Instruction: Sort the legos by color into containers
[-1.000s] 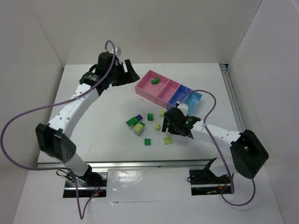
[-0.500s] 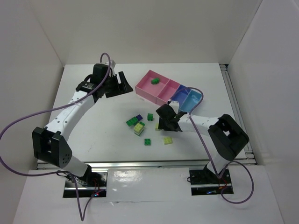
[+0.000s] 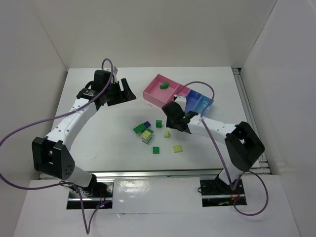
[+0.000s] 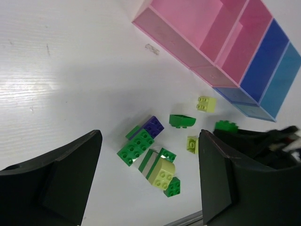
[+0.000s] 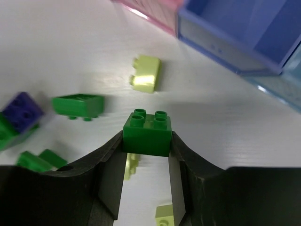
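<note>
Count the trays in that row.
4, side by side, left to right: large pink tray, smaller pink tray, blue tray, light blue tray. None appears hidden.

Trays [image 3: 154,98] stood in a row at 1 o'clock, a green brick [image 3: 164,86] in the large pink; loose bricks [image 3: 146,136] lay scattered mid-worktop; a green lego [image 5: 146,132] sat upright between the right jaws.

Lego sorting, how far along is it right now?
Barely started. Done: one green brick lies in the large pink tray. In hand: the right gripper is shut on a second green brick. Left: the scattered bricks, green, yellow and one purple, sit on the table; the left gripper is open and empty.
</note>
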`<state>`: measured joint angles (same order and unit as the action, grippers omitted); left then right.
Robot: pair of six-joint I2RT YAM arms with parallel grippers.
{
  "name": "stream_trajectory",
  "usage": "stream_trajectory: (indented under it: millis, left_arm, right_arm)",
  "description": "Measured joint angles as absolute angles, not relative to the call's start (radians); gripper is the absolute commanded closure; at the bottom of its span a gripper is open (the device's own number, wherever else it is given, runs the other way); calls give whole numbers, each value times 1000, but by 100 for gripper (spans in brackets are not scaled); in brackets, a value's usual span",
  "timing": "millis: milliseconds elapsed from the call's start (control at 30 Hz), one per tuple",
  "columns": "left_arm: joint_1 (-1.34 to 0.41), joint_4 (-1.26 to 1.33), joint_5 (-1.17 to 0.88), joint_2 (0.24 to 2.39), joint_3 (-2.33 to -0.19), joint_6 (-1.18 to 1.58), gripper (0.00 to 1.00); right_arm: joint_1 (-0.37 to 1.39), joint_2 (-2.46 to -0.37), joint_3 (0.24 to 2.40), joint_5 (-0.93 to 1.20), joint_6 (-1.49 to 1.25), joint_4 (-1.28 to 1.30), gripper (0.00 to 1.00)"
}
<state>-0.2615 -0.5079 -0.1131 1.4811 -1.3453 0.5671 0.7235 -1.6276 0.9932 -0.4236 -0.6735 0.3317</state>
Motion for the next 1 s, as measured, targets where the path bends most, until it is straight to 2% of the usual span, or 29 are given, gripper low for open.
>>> stream_trajectory:
  millis: [167,367,400,467,533,633,733,800,900,1000]
  left_arm:
    - [-249,-516,-95,1466,-1275,572,13]
    - [-249,-550,-68,1454,-1221,575,12]
    - [-249,-557,-66,1452,-1220,575,10]
    - [-247,-561,-64,1443,-1219,574,9]
    - [-246,-568,-57,1432,-1219,571,8]
    - [-245,-583,-44,1419,-1219,562,8]
    - [-241,-598,-28,1413,-1219,551,8]
    - [-237,-600,-23,1409,-1219,551,8]
    - [-236,-600,-12,1407,-1219,551,8]
    - [-236,-601,8,1407,-1219,551,8]
  right_arm:
    - [722,-1583,1131,-465,-595,345,76]
    - [641,-1785,1461,-468,-492,328,72]
    - [620,-1840,1514,-461,-476,317,64]
    - [587,-1926,1586,-442,-453,305,34]
    - [556,-2014,1664,-424,-436,311,11]
    - [523,-2099,1752,-394,-413,321,10]
    - [511,-2075,1718,-396,-400,324,19]
    - [531,-1990,1607,-434,-381,301,22]
    - [609,-1796,1395,-478,-376,315,22]
    - [698,-1605,1229,-471,-428,334,13]
